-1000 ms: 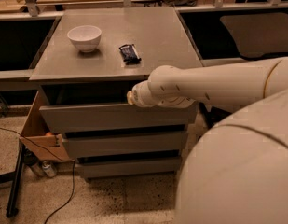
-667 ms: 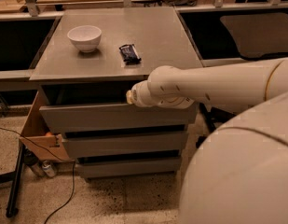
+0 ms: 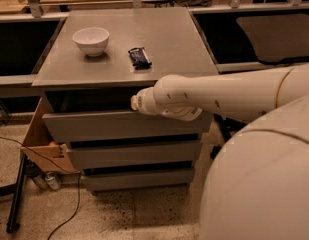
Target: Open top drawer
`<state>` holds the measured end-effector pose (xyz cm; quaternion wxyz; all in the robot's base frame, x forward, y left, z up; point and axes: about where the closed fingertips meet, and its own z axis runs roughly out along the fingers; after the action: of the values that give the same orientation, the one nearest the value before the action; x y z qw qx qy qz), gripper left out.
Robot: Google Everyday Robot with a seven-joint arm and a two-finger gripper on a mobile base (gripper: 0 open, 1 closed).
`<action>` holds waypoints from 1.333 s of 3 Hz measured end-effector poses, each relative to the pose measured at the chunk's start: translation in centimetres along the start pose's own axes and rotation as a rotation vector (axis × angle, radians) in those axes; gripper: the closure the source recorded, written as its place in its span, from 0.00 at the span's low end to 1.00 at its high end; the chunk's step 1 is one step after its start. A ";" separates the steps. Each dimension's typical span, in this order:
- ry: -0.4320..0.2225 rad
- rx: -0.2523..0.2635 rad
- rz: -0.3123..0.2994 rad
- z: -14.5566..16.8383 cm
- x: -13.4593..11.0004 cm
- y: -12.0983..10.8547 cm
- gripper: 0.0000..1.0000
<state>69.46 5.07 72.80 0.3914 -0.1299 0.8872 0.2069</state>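
- The end effector (image 3: 137,103) sits at the tip of the white arm (image 3: 219,96), which reaches in from the right.
- It is at the upper edge of the top drawer (image 3: 94,126), about mid-width, in the dark gap under the surface (image 3: 174,39).
- Its tip seems to touch the drawer's front panel; it is together, but whether it is clamped on anything thin cannot be told.
- The top drawer lies directly below and in front of the end effector, its front standing out from the cabinet.
- The middle drawer (image 3: 134,155) and bottom drawer (image 3: 139,178) are lower down, and set further back.
- Just behind the end effector on the surface lies a dark packet (image 3: 139,57).
- Farther back and left stands a white bowl (image 3: 91,40).
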 end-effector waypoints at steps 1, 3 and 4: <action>0.003 -0.014 0.024 2.2 0.3 0.0 1.00; 0.034 -0.027 0.033 3.9 0.5 -0.2 1.00; 0.098 -0.036 0.000 3.1 1.4 -0.3 1.00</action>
<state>70.62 6.17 69.78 0.3449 -0.1470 0.9015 0.2162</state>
